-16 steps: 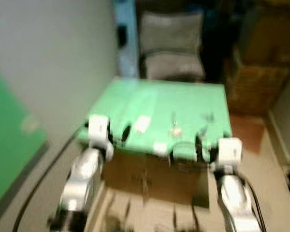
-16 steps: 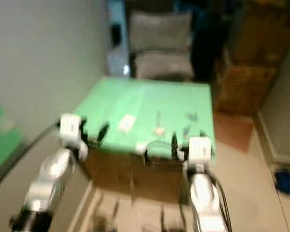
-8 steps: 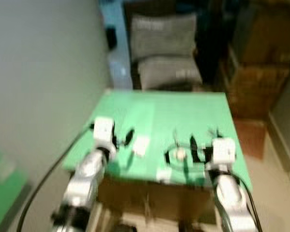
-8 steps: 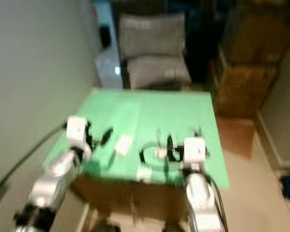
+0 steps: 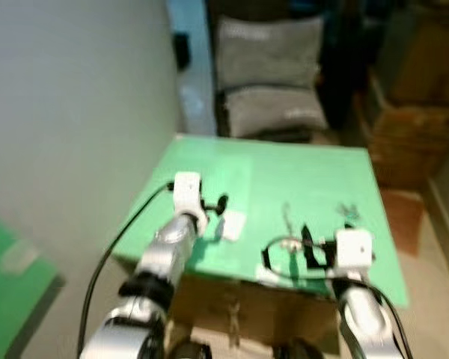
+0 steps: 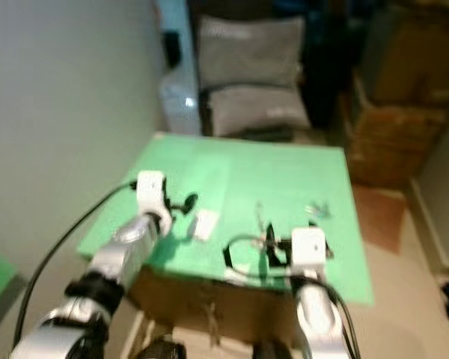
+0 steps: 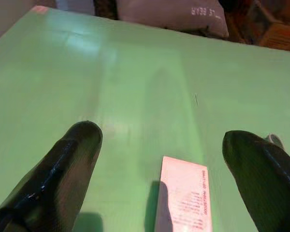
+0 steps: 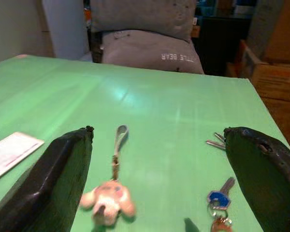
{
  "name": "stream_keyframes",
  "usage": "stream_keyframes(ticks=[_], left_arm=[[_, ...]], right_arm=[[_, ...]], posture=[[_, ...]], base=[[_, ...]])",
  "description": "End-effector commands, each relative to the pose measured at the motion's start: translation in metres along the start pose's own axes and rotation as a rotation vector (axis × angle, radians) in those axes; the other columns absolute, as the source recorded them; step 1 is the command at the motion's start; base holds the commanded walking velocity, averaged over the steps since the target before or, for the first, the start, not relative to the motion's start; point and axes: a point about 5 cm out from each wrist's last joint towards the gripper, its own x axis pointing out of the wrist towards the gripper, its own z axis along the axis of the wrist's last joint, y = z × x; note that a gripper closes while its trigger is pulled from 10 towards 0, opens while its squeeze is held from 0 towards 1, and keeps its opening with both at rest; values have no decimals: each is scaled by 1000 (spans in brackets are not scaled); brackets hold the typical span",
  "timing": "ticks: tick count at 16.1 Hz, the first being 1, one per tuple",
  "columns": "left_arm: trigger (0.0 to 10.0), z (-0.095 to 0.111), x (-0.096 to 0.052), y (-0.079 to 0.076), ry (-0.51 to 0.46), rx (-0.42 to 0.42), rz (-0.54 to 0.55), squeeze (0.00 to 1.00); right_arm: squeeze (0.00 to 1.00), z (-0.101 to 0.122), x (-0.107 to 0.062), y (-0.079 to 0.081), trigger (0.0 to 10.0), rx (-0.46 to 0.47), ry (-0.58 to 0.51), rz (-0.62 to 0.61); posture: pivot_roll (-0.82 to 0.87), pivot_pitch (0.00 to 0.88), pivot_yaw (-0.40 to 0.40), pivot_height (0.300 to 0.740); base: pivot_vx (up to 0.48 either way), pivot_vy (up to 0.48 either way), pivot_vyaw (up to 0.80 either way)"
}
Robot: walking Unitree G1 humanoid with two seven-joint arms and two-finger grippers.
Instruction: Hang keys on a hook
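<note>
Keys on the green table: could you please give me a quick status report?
Both pincers open over the green table, holding nothing. Blue-capped key and plush keychain lie flat between right pincer fingers. Left pincer straddles a white card. Nothing blocking.

Both arms reach forward, left claw [image 7: 159,179] and right claw [image 8: 157,179] spread wide.

The keys [image 8: 221,205] and white card [image 7: 184,203] are cut off.

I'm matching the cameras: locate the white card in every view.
Left eye: white card on green table, beside left gripper.
Right eye: same spot, table's left half.
Left wrist: between the open fingers, card.
Right wrist: beside one finger, cut off.
Shared landmark: grey cushion behind table.
</note>
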Motion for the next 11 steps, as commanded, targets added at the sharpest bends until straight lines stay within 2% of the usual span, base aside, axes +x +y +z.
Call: stream_keyframes(ticks=[1, 2, 3, 4, 6, 7, 10, 11], left_arm=[[10000, 1, 3, -6, 16, -5, -5, 0], [10000, -3, 3, -10, 38, -20, -8, 0], [10000, -6, 2, -14, 48, 6, -24, 0], [10000, -12, -3, -15, 59, 70, -45, 0], [10000, -23, -10, -12, 104, 133, -28, 0], [10000, -29, -12, -11, 127, 138, -13, 0], [10000, -32, -12, -10, 155, 107, 32, 0], [10000, -30, -12, -11, 169, 43, 39, 0]], right_arm=[[0, 2, -2, 1, 10000, -12, 1, 10], [0, 1, -6, 2, 10000, -16, 9, 14], [0, 1, -8, 2, 10000, -17, 14, 14], [0, 1, -10, 2, 10000, -19, 17, 10], [0, 1, -9, 1, 10000, -19, 21, 9], [0, 1, -9, 1, 10000, -21, 25, 12], [0, 1, -8, 2, 10000, -32, 33, 32], [0, 2, -8, 1, 10000, -39, 34, 43]], posture=[[-139, 24, 102, 682], [-145, 32, 104, 682], [-147, 37, 105, 682], [-148, 38, 106, 682], [-140, 40, 101, 682], [-137, 39, 95, 682], [-136, 37, 80, 682], [-140, 36, 75, 682]], base=[[0, 0, 0], [0, 0, 0], [0, 0, 0], [0, 0, 0], [0, 0, 0], [0, 0, 0], [0, 0, 0], [0, 0, 0]])
